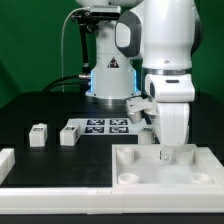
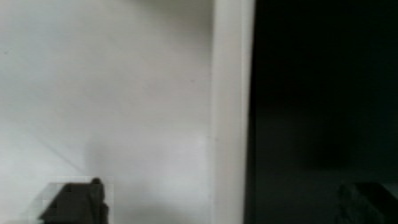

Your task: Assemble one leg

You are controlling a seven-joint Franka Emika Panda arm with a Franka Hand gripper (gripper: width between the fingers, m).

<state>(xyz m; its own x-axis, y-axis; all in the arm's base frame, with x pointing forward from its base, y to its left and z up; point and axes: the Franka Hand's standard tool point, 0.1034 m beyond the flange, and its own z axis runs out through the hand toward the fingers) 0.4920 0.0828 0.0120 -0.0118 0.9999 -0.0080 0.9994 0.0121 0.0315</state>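
Observation:
Two small white legs with black-and-white tags stand on the black table at the exterior view's left, one (image 1: 38,135) beside the other (image 1: 68,134). Another tagged white piece (image 1: 136,108) shows next to the arm, partly hidden. The large white panel (image 1: 140,172) lies at the front right. My gripper (image 1: 171,152) is low over the panel, far from the two legs. In the wrist view my gripper (image 2: 219,204) is open. Its dark fingertips (image 2: 75,203) stand wide apart, with the panel's raised rim (image 2: 231,110) between them. No leg shows in the wrist view.
The marker board (image 1: 100,127) lies on the table between the legs and the arm's base. A white block (image 1: 5,162) sits at the front left edge. The black table (image 2: 329,100) shows beyond the panel's rim.

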